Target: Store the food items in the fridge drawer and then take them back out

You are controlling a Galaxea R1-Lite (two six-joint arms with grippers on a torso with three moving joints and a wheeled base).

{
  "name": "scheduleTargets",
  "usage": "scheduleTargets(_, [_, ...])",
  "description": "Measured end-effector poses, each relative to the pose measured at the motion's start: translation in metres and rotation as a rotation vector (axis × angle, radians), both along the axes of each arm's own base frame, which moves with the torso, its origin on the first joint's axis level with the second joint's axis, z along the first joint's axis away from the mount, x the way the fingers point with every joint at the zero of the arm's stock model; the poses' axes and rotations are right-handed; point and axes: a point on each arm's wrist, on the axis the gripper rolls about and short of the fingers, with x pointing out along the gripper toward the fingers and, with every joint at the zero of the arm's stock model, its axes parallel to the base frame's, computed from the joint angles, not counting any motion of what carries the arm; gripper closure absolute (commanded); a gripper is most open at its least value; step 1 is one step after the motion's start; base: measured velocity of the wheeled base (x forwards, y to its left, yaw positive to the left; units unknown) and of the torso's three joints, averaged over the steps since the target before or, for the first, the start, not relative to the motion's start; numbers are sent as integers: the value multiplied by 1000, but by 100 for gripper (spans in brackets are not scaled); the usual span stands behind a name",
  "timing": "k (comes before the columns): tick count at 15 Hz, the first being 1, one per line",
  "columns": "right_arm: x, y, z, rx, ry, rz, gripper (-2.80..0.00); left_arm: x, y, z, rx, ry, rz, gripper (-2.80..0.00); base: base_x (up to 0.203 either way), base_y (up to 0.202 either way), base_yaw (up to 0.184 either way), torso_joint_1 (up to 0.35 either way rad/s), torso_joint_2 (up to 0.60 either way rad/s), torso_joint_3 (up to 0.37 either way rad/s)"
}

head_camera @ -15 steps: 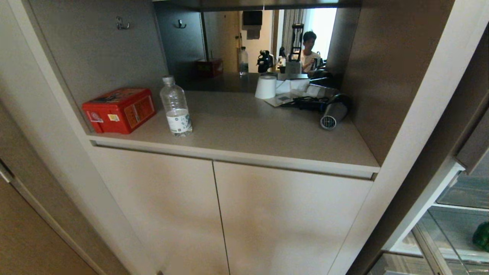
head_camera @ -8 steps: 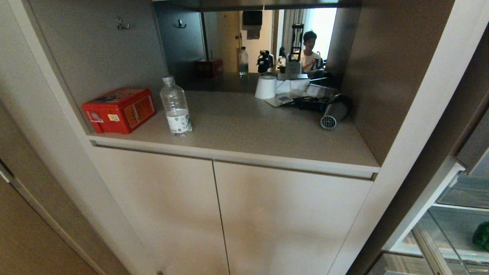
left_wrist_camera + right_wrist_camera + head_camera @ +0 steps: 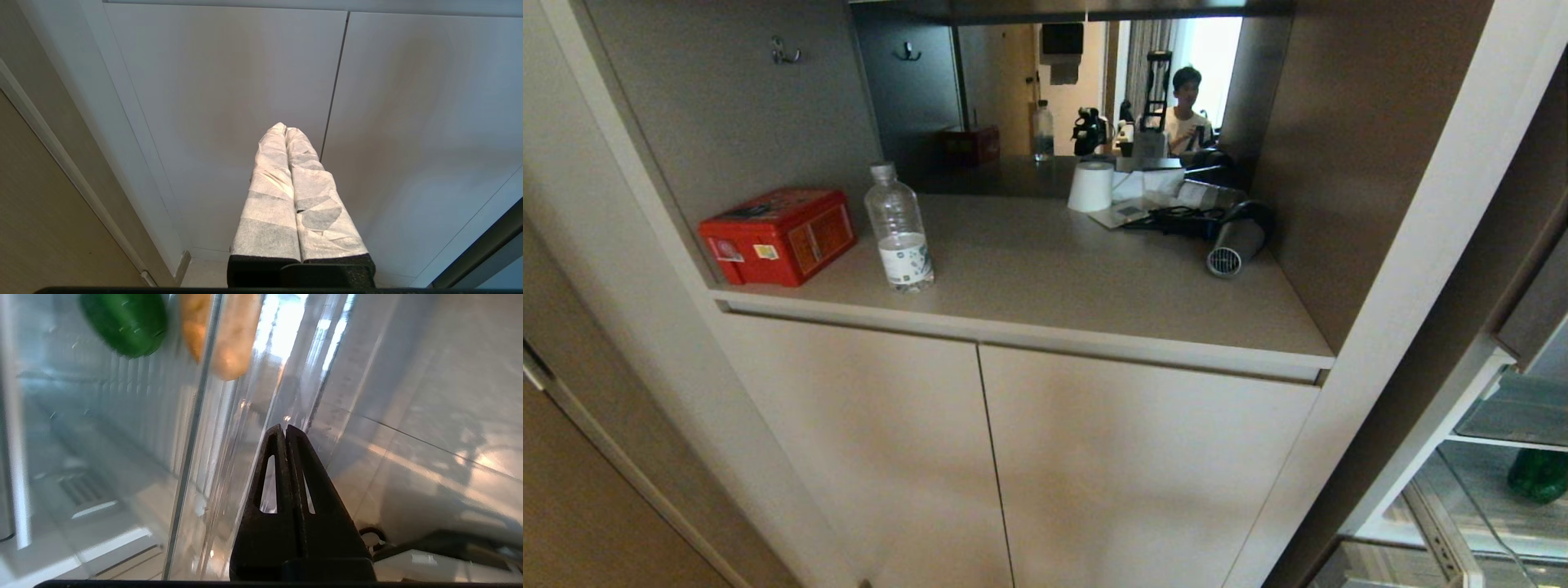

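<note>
The fridge drawer [image 3: 1436, 529] stands open at the lower right of the head view, with the green bell pepper [image 3: 1538, 476] lying in it. In the right wrist view the pepper [image 3: 124, 322] and the golden-brown lump [image 3: 229, 335] show side by side behind the drawer's clear wall [image 3: 192, 428]. My right gripper [image 3: 284, 426] is shut and empty, its black tips close to that clear wall, well away from both foods. My left gripper [image 3: 285, 127], wrapped in white tape, is shut and empty, hanging in front of the cabinet doors [image 3: 229, 102].
The cabinet counter [image 3: 1094, 286] carries a red tin box [image 3: 778, 235], a clear water bottle [image 3: 898, 229], a white cup [image 3: 1091, 186] and a hair dryer [image 3: 1233, 237]. A person shows in the mirror [image 3: 1186, 110]. The cabinet's side panel [image 3: 1405, 269] separates counter and fridge.
In the head view the pepper and the drawer's clear parts have shifted up and to the left, while the cabinet stays still. A metal rail now shows at the drawer's edge.
</note>
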Motion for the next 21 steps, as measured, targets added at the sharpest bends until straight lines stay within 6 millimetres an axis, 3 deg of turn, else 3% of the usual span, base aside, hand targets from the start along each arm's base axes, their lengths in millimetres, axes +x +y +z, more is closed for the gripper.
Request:
scheduleTargets(6, [60,-14,17,-102,-72,216,0,0,0,0,0,0,0,0,0,0,0,0,0,0])
scheduleTargets(12, [117,-22,15,-109,-118,346,0,0,0,0,0,0,0,0,0,0,0,0,0,0])
scheduleTargets(21, [150,-38,11,-205,-185,407,0,0,0,0,0,0,0,0,0,0,0,0,0,0])
